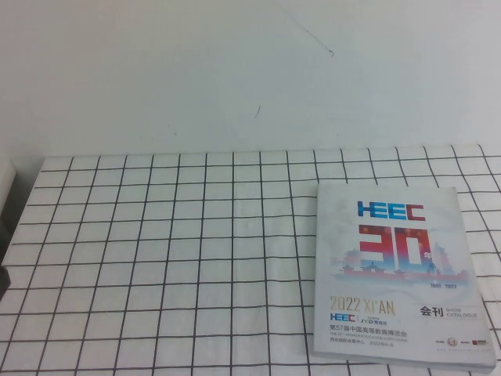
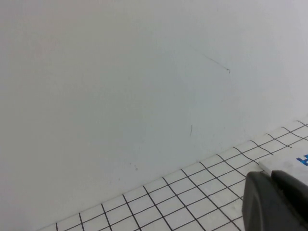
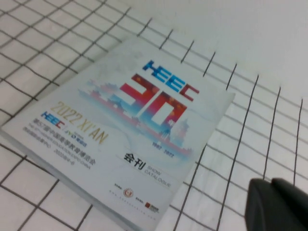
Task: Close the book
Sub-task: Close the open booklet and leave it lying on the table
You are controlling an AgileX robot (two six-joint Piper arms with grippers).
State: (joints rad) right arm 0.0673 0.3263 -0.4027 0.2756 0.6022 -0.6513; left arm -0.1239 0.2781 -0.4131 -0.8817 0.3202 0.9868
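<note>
The table is covered by a white cloth with a black grid (image 1: 156,258), and the cloth reaches up to a plain white wall (image 1: 196,70) at the far side. On the wall there is a thin dark scratch (image 1: 313,37) and under it one more short dark mark. At the left border of the high view, a dark shape (image 1: 3,227) stands beside the cloth. I cannot tell what it is.

The white paperback book (image 1: 403,274) lies flat on the near right part of the cloth. It is closed, with the front cover up. The cover carries blue letters "HEEC", a big red and blue "30", gold text "2022 XI'AN" and small lines of print in the lower part. Nothing lies on the book or against it.

Only the tip of the left arm shows in the high view. The left gripper (image 2: 276,202) appears in its own wrist view, as a dark rounded piece over the cloth, facing the far wall. One corner of the book (image 2: 288,164) shows just behind it. The right gripper (image 3: 281,204) appears in the right wrist view as a dark piece above the grid cloth, near the book (image 3: 130,130) but apart from it. For both claws, I cannot tell if they are released or clenched. Neither one has hold of the book.
</note>
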